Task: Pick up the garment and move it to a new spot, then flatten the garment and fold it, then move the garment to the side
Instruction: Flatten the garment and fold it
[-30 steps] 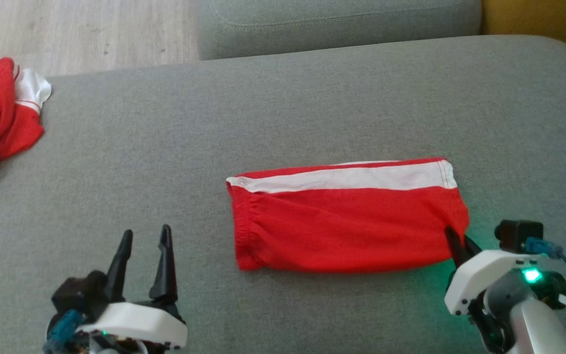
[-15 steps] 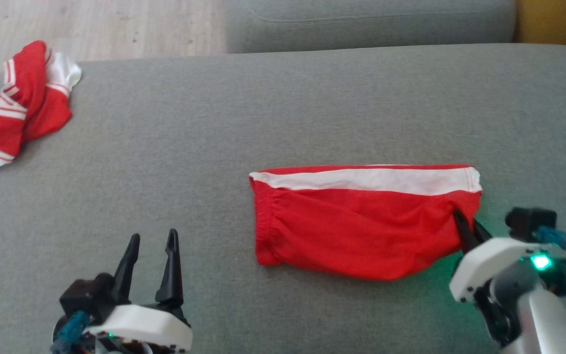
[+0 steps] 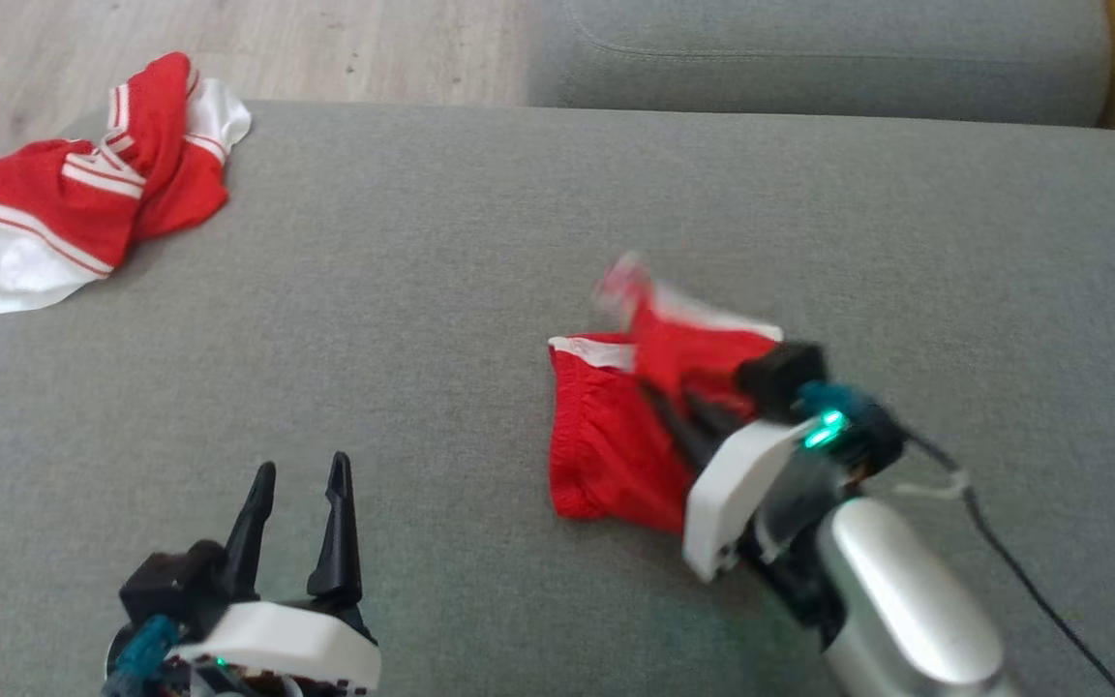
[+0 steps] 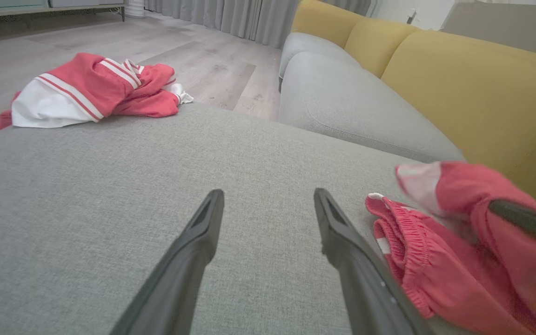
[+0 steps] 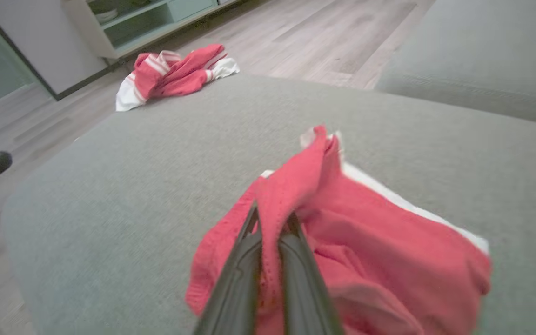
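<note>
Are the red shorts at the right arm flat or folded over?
Partly folded: the right tool, shut on the shorts, holds one end over the rest.

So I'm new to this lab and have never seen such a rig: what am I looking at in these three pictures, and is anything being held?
It is a two-armed robot. One picture looks down from its head; the other two come from cameras on its wrists, looking along each claw's dark fingers. On the grey sofa cushion lie red shorts with a white stripe and, at its far left corner, a crumpled red-and-white garment. The right claw is shut on the red shorts, one end raised. The left claw is open, holding nothing.
</note>
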### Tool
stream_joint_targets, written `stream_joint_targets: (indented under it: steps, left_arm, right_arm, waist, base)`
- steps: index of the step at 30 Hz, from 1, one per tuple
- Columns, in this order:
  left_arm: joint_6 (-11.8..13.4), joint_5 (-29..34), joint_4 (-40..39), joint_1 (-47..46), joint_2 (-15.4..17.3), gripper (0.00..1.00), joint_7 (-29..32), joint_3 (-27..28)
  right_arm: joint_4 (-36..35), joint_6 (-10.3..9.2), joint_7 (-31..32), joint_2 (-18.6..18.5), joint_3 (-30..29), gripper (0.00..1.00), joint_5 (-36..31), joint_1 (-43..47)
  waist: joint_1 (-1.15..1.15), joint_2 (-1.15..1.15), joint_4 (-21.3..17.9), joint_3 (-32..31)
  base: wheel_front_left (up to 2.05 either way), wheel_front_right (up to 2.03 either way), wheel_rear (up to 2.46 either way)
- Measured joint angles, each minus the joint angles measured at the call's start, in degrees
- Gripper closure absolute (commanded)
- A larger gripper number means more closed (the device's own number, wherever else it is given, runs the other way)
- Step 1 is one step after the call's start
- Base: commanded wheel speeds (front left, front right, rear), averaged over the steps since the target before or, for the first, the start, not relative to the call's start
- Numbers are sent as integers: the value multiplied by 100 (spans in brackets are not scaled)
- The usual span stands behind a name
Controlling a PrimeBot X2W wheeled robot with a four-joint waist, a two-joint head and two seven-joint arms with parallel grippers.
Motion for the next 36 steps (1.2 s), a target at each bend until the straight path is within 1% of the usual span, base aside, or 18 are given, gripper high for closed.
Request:
stream_joint_targets:
  steps: [4, 14, 19, 20, 21, 22, 26, 28, 29, 32, 34, 36]
  left_arm:
    - [1, -25, 2, 3, 1, 0, -24, 4]
    - [5, -59, 2, 6, 1, 0, -70, 19]
    - [5, -59, 2, 6, 1, 0, -71, 19]
    - [5, -59, 2, 6, 1, 0, -71, 19]
    - [5, -59, 4, 6, 1, 0, -71, 19]
    - [5, -59, 4, 6, 1, 0, -71, 19]
    - [7, -59, 10, 5, 0, 0, -71, 19]
    - [9, -59, 12, 5, 0, 0, -71, 20]
    - [9, -59, 12, 5, -1, 0, -73, 20]
    - [9, -59, 14, 5, -1, 0, -74, 25]
    - [9, -59, 14, 5, -1, 0, -75, 25]
    - [9, -59, 14, 2, -7, 0, -80, 25]
  right_arm:
    - [260, 0, -24, -4, 461, 100, 157, 0]
    - [471, 0, -435, -38, 802, 100, 405, -16]
    - [495, 0, -413, -59, 1016, 100, 463, -124]
    - [532, 0, -413, -59, 1081, 72, 460, -118]
    - [559, 0, -414, -59, 1121, 5, 446, -112]
    - [581, 0, -416, -59, 1145, 0, 392, -113]
    - [535, 0, -548, -62, 1151, 0, 402, -78]
    - [354, 0, -716, -60, 1047, 0, 417, -63]
    - [283, 0, -782, -59, 948, 0, 421, -56]
    - [52, 0, -960, -59, 361, 0, 246, -23]
    - [26, 0, -977, -60, 48, 0, 35, -11]
    - [52, 0, -957, -62, -147, 0, -300, -12]
  waist:
    - [0, 0, 86, 0]
    - [0, 0, 89, 30]
    - [0, 0, 57, 40]
    - [0, 0, 51, 48]
    - [0, 0, 44, 56]
    - [0, 0, 37, 64]
    - [0, 0, 7, 87]
    - [0, 0, -18, 87]
    - [0, 0, -26, 84]
    - [0, 0, -58, 72]
    - [0, 0, -64, 78]
    - [0, 0, -58, 97]
  base:
    - [0, 0, 0]
    - [0, 0, 0]
    - [0, 0, 0]
    - [0, 0, 0]
    - [0, 0, 0]
    - [0, 0, 0]
    - [0, 0, 0]
    - [0, 0, 0]
    - [0, 0, 0]
    - [0, 0, 0]
    - [0, 0, 0]
    - [0, 0, 0]
